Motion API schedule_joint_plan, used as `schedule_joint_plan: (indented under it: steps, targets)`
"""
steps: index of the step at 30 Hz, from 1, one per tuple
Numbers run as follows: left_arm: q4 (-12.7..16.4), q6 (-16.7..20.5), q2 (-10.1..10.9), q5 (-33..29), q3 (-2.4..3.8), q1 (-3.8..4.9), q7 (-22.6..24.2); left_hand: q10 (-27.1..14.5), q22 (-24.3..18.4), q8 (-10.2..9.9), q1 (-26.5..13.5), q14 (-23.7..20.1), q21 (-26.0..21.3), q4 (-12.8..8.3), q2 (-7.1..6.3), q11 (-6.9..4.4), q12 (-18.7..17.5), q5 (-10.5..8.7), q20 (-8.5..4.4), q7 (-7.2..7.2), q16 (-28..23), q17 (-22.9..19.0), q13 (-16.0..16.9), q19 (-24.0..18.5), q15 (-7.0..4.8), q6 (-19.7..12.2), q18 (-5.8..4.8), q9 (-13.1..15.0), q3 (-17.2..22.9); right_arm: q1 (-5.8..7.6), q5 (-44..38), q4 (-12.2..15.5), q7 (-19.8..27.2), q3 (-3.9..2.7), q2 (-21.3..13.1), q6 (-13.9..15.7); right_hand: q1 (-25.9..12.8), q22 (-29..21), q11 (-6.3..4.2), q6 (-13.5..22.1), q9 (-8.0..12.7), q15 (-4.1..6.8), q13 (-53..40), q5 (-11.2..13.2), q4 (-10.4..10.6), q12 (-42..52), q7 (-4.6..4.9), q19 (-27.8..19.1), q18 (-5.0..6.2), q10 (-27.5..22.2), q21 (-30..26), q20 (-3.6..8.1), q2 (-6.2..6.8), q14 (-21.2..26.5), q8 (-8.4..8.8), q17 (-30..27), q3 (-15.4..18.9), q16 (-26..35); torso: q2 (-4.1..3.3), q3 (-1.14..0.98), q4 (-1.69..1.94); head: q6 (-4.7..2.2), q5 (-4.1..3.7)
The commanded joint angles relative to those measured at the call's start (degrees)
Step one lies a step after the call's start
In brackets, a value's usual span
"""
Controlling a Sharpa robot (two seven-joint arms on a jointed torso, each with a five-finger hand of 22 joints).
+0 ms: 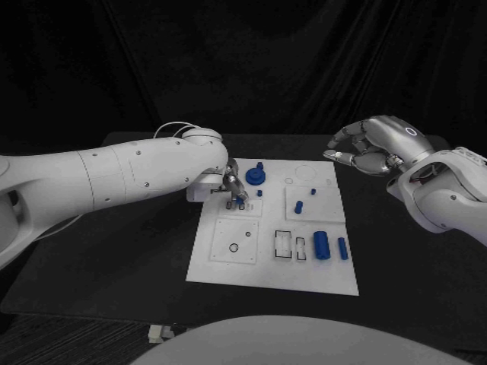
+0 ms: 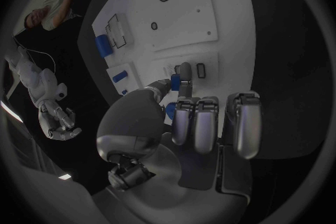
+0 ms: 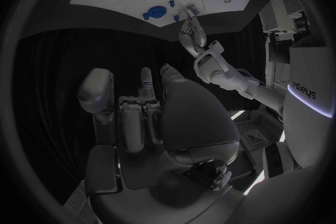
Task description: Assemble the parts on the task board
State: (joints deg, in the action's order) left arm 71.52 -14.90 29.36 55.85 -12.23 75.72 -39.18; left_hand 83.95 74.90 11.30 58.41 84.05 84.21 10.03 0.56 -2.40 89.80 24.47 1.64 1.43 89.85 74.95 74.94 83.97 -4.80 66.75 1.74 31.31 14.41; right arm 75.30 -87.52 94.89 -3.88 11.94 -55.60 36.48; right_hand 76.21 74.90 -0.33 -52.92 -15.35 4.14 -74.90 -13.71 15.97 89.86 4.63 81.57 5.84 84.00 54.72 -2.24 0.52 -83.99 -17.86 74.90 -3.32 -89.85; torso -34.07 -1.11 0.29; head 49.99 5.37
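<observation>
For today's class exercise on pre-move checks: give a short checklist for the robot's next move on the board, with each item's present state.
1. Left hand over the board, at its far left part: ok.
2. Left hand holds a small blue part between thumb and finger: ok.
3. That part seated in its slot: cannot tell.
4. Right hand off the board, holding nothing: ok.
5. Two blue cylinders lie apart from the left hand: ok.
</observation>
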Motion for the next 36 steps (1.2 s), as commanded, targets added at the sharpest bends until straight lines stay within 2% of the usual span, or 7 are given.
schedule_joint_plan:
  steps: [1, 6, 17, 36]
  targets:
    - [-0.1, -0.7, -0.2, -0.4, 0.03, -0.19, 0.8, 6.0, 8.9, -0.3, -0.3, 5.9, -0.2, -0.1, -0.04, 0.41, 0.2, -0.37, 0.22, 0.29, 0.1, 15.1, 15.1, 0.0, 0.15, 0.0, 0.43, 0.1, 0.3, -0.18, -0.1, 0.0, -1.1, -0.04, 0.0, -0.3, 0.1, 6.8, 0.21, -0.2, -0.1, -0.39, -15.1, -0.1, 0.1, 0.1, 0.1, -0.3, 0.25, 6.0, -0.3, -0.22, -0.68, -5.9, -0.13, 14.9, 0.1, 0.0, 0.02, -0.02, -0.01, 0.01, 0.11]
    - [-0.1, -1.0, 0.0, -0.4, 0.03, -0.52, 0.8, 6.0, 8.9, -0.4, -0.3, 5.9, -0.2, -0.1, -0.1, 0.44, 0.2, -0.85, 0.24, 0.32, 0.1, 15.1, 15.1, 0.1, 0.17, 0.0, 0.42, 0.2, 0.5, -0.23, -0.1, 0.0, -1.1, -0.04, 0.0, -0.4, 0.1, 6.8, 0.22, -0.2, -0.1, -0.39, -15.1, -0.1, 0.0, 0.1, 0.1, -0.3, 0.26, 6.0, -0.4, -0.23, -0.68, -6.0, -0.14, 14.9, 0.1, 0.0, 0.01, -0.01, 0.02, 0.01, -0.07]
    - [-0.2, -0.8, 0.1, -0.4, 0.03, -0.83, 1.0, 6.0, 8.9, -0.5, -0.4, 5.9, -0.3, -0.1, -0.12, 0.44, 0.2, -1.08, 0.25, 0.34, 0.1, 15.1, 15.1, 0.0, 0.17, 0.0, 0.44, 0.2, 0.5, -0.26, -0.1, -0.1, -1.2, -0.04, 0.1, -0.8, 0.1, 6.8, 0.23, -0.2, -0.1, -0.4, -15.1, -0.1, 0.1, 0.1, 0.11, -0.3, 0.27, 6.0, -0.5, -0.23, -0.71, -6.0, -0.14, 14.9, 0.1, 0.0, 0.0, 0.0, -0.01, 0.01, 0.32]
    - [-0.5, -1.4, -0.2, -0.4, 0.03, -1.29, 1.1, 6.0, 8.8, -0.5, -0.4, 5.9, -0.4, 0.0, -0.07, 0.44, 0.2, -1.25, 0.25, 0.34, 0.1, 15.1, 15.1, 0.0, 0.18, 0.0, 0.46, 0.2, 0.6, -0.3, -0.1, -0.1, -1.4, -0.04, 0.1, -1.2, 0.1, 6.8, 0.23, -0.2, -0.1, -0.4, -15.1, -0.1, 0.1, 0.1, 0.11, -0.3, 0.27, 6.0, -0.5, -0.24, -0.72, -6.0, -0.14, 14.9, 0.1, 0.0, 0.02, -0.01, 0.01, 0.01, 0.17]
